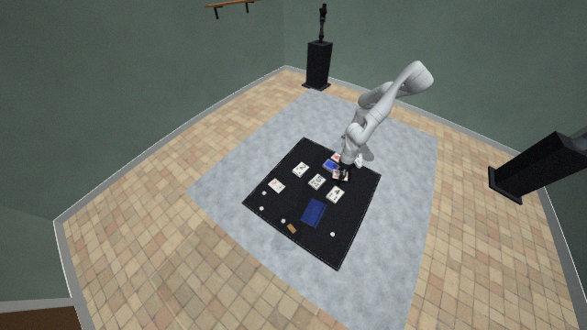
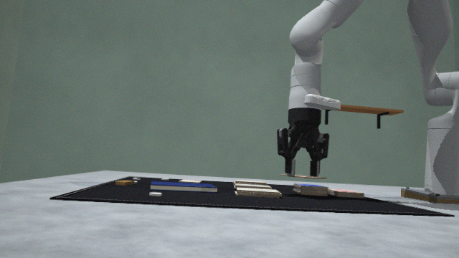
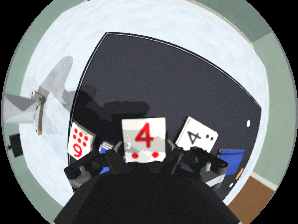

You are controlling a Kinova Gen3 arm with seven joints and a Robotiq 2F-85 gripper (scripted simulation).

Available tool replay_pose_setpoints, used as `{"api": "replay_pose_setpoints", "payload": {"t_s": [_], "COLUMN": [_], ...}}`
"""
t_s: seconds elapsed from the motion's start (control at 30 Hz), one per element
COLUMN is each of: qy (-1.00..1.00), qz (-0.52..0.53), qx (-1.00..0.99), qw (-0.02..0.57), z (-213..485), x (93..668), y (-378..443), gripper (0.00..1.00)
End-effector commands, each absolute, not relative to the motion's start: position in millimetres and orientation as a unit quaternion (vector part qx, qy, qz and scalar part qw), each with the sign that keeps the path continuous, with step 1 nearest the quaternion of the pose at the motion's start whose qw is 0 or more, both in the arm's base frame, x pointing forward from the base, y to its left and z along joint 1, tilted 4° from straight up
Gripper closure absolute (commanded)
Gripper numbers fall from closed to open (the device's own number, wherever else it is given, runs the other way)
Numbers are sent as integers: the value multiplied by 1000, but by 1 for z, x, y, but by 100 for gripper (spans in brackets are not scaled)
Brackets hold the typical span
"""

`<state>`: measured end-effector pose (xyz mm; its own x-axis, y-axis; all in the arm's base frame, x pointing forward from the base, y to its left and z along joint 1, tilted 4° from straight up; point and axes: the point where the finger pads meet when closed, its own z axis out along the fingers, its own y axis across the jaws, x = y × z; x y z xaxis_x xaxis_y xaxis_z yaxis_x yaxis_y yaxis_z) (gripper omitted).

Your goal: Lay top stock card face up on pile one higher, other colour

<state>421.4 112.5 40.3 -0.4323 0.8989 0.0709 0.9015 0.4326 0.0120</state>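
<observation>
My gripper (image 1: 341,174) (image 2: 303,175) (image 3: 144,147) is shut on the red 4 card (image 2: 304,176) (image 3: 144,126). The card is face up, about level, and held above the mat, clear of the stacks. The face-down blue stock (image 1: 330,165) (image 2: 311,185) (image 3: 105,148) lies low beside it, partly hidden by the gripper in the wrist view. The black 5 pile (image 1: 316,181) lies in the middle, with the black 4 pile (image 1: 335,194) (image 3: 199,134) to one side and the black 2 pile (image 1: 301,169) to the other.
A red nine-pip card pile (image 1: 336,157) (image 2: 346,193) (image 3: 80,139) lies beside the stock. A pale card with red marks (image 1: 276,185), a blue box (image 1: 314,212) (image 2: 183,186) (image 3: 232,162), a small wooden block (image 1: 291,227) (image 2: 125,183) and several white discs are on the black mat (image 1: 293,202).
</observation>
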Motion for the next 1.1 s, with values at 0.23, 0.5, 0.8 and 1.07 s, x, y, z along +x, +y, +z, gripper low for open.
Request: {"api": "replay_pose_setpoints", "payload": {"t_s": [0.23, 0.5, 0.8, 1.07], "qy": [-877, -913, -940, -964], "qz": [-28, -29, -31, -32], "qx": [-479, -405, -338, -263], "qw": [24, 22, 19, 17], "z": [41, 41, 41, 41], "x": [438, 453, 467, 481], "y": [97, 84, 72, 60], "gripper": [28, 28, 28, 28]}}
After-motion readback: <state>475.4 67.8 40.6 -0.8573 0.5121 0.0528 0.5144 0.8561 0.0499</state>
